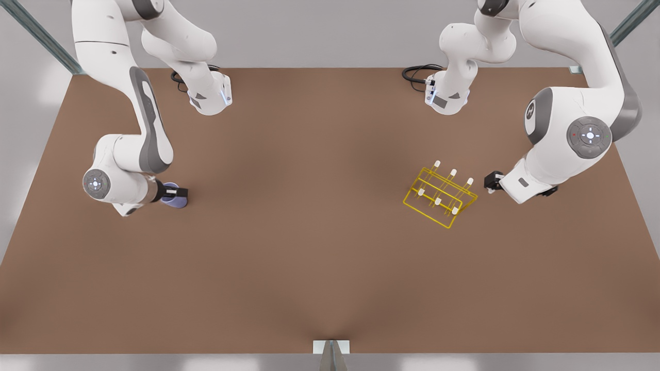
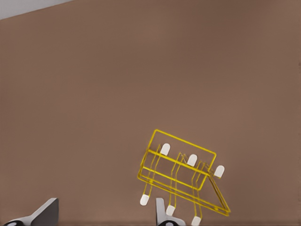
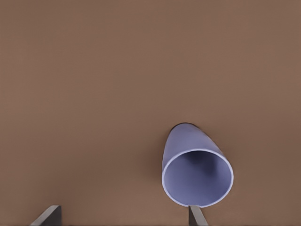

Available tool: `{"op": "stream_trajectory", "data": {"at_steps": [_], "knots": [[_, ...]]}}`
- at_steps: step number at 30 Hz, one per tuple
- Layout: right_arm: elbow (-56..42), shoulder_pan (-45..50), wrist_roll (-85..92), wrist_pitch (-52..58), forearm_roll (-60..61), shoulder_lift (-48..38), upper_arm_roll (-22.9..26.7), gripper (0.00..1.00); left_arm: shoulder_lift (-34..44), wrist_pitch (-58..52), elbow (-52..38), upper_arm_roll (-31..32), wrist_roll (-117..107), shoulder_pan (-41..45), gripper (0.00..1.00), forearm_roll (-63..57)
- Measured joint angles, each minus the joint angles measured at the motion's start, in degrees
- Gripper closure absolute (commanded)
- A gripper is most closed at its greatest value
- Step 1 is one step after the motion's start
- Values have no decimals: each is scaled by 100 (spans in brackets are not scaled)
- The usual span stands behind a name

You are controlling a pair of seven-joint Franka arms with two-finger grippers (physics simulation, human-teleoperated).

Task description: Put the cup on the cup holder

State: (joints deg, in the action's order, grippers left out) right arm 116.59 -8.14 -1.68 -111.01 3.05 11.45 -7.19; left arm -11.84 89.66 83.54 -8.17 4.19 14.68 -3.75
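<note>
The right gripper (image 1: 178, 195), at the front view's left, is low over the table (image 1: 309, 247) and partly hides the cup (image 1: 173, 201). In its wrist view the fingers (image 3: 197, 216) are spread wide, one tip at the cup's (image 3: 195, 172) open, empty rim, nothing clamped. The left gripper (image 1: 491, 181) hangs just beside the cup holder (image 1: 439, 197), fingers (image 2: 162, 214) parted, cut off by the frame edge. The holder's (image 2: 181, 176) pegs are bare.
</note>
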Motion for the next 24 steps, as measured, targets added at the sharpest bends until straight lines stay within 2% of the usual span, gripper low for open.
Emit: {"op": "stream_trajectory", "data": {"at_steps": [6,14,24], "knots": [[711,21,375,-779,-159,-574,-123,0,-8,-33,7,1,-17,0,0,6],[1246,-32,1083,-1638,-916,-624,-185,0,-43,-67,15,1,-28,8,0,9],[1785,-210,1535,-2317,-1045,-629,-207,0,-83,-123,16,6,-36,6,0,14]]}}
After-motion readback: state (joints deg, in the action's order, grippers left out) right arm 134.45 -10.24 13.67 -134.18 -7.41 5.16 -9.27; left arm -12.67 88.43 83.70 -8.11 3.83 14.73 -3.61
